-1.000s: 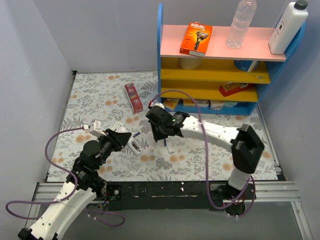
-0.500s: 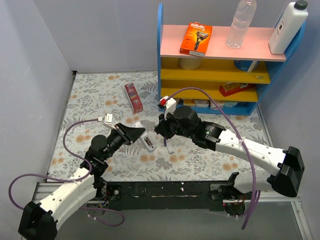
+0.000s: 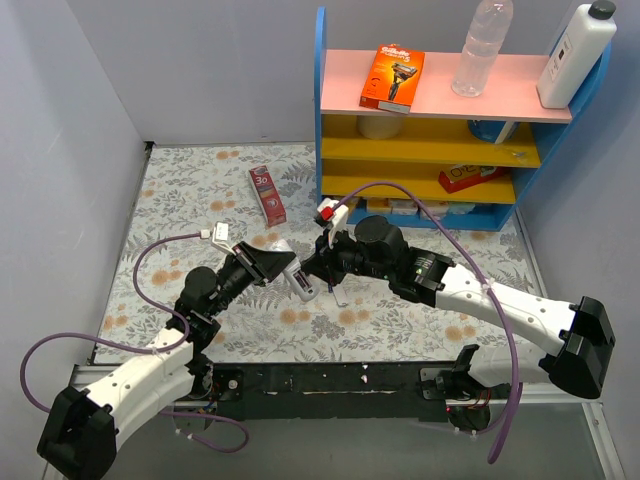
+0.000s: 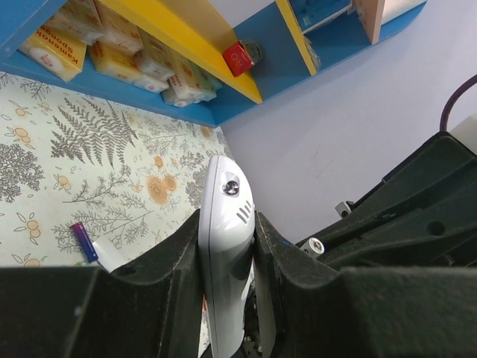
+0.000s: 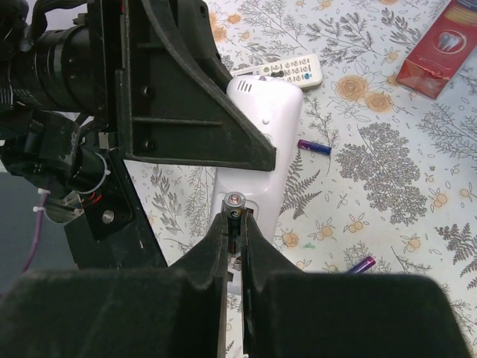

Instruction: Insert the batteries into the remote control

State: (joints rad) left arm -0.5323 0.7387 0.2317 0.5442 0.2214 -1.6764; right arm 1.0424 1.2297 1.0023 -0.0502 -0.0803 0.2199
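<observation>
My left gripper [image 3: 278, 266] is shut on a white remote control [image 3: 301, 285], gripping its sides and holding it above the table; it also shows in the left wrist view [image 4: 226, 253]. In the right wrist view the remote's back [image 5: 262, 123] faces me. My right gripper [image 5: 236, 222] is shut on a slim battery [image 5: 236, 201], whose silver end sits at the opening in the remote's back. Two loose purple batteries [image 5: 314, 147] [image 5: 361, 264] lie on the floral cloth. One also shows in the left wrist view [image 4: 83, 242].
A second white remote with buttons [image 5: 287, 69] lies on the cloth behind the left gripper. A red toothpaste box [image 3: 267, 194] lies at the back. A blue and yellow shelf [image 3: 440, 150] with boxes and bottles stands at the back right.
My left arm has carried the remote to the right and forward. My right gripper has risen to meet it, and the battery now sits at the remote's back.
</observation>
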